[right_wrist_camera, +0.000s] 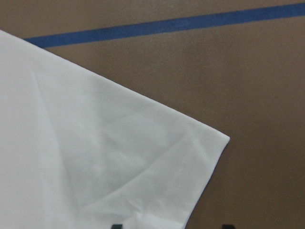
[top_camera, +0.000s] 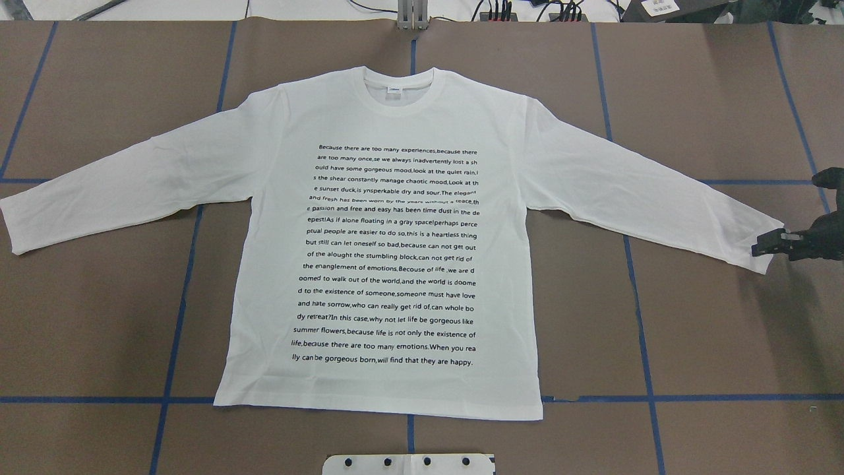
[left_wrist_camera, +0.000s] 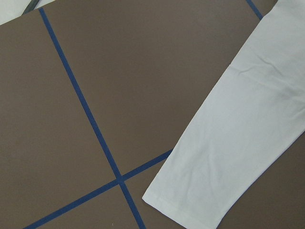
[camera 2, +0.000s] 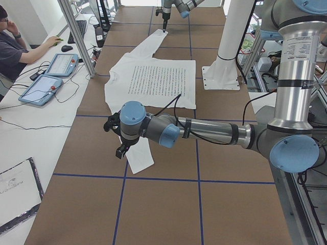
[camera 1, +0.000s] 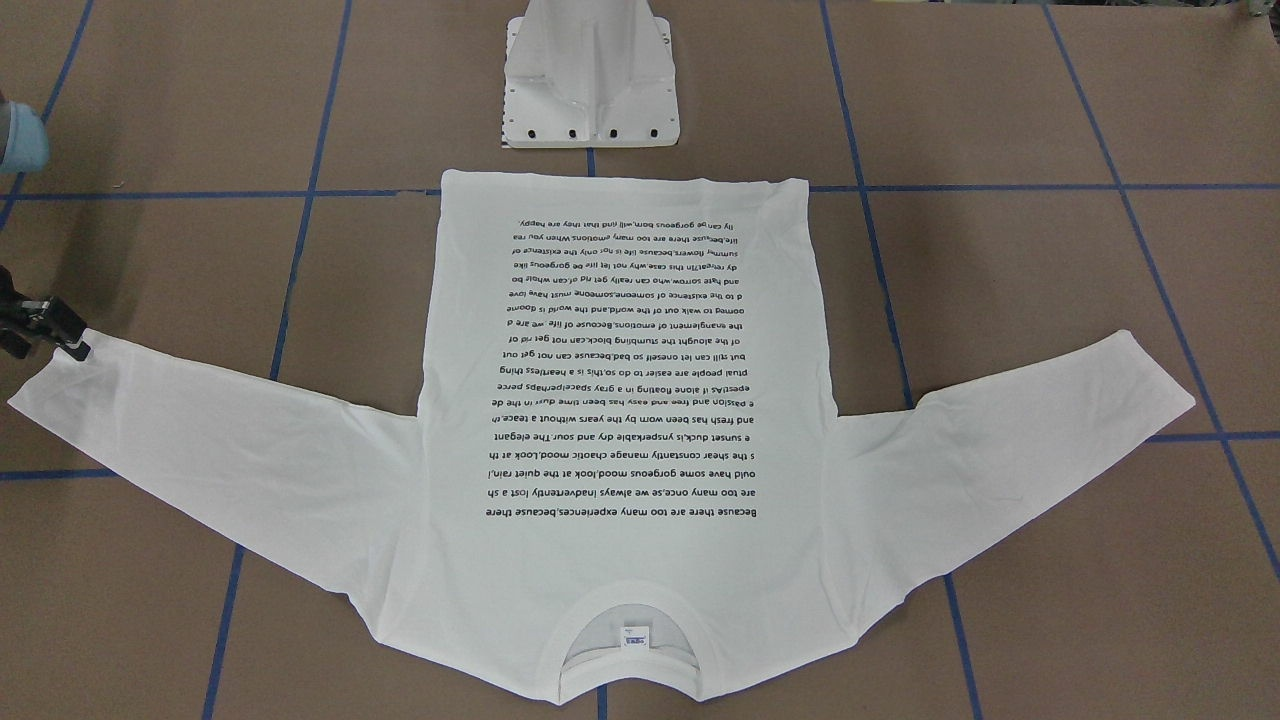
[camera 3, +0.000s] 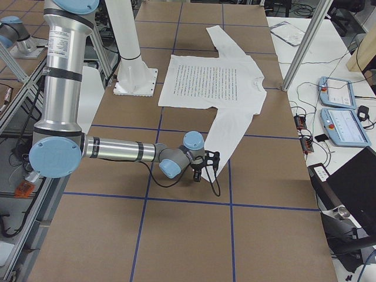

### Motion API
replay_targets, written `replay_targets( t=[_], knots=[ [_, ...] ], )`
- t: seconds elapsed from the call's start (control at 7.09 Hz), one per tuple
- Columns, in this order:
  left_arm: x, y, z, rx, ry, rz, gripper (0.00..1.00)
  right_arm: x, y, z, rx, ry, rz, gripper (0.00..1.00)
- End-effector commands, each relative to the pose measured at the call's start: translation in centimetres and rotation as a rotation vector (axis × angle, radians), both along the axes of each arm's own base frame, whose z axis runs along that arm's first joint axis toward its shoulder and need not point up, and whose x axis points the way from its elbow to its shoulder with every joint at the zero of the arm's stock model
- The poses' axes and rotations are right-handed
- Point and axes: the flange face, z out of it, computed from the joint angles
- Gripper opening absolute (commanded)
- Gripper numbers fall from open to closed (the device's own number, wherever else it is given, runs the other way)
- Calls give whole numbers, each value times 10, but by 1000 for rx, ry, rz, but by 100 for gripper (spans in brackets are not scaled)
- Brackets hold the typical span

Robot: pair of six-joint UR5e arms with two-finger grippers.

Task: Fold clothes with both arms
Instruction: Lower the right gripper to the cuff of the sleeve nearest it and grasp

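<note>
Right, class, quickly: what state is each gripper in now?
Left gripper: open or closed cannot be told, above the table.
Right gripper: open, at the cuff of the white long-sleeved T-shirt.

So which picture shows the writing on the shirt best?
The overhead exterior view: the writing on the shirt is upright, big and sharp. Front-facing shows it upside down, the side views tiny, and the wrist views only a plain sleeve.

T-shirt (top_camera: pixel 389 244): matt white cloth | table (top_camera: pixel 712 99): matt brown paper | right arm (camera 3: pixel 61 88): smooth silver metal
</note>
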Motion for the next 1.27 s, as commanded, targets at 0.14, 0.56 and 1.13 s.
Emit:
replay_targets(
  t=[0.14,0.56,1.13],
  knots=[
    [0,-3,0,2,-2,0,100,-2,-1,-3,-12,-9,-4,60],
    [0,-3,-1,2,0,0,100,-2,-1,2,-22,-1,-5,37],
    [0,-4,-2,5,0,0,100,-4,-9,-10,-3,-16,1,0]
  ],
)
